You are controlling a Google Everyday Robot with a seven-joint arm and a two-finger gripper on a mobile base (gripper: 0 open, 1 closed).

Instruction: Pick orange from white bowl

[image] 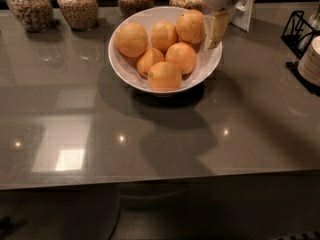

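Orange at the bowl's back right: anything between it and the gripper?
Nothing visible. The gripper hangs at the white bowl's right rim, directly beside the orange; the other oranges lie left and in front of it.

Dim, warm overhead light. The glossy grey counter [260, 134] shows small lamp glints and one pale square patch. The white bowl [120, 64] casts a dark shadow forward. The gripper [216, 30], at the bowl's right rim, is brightly lit.

**Glossy grey worktop [150, 149]**

My worktop carries the white bowl [206, 66] near its back, four grain jars [77, 6] along the far edge and a black rack [295, 31] at right. My gripper [214, 36] hangs over the bowl's right rim.
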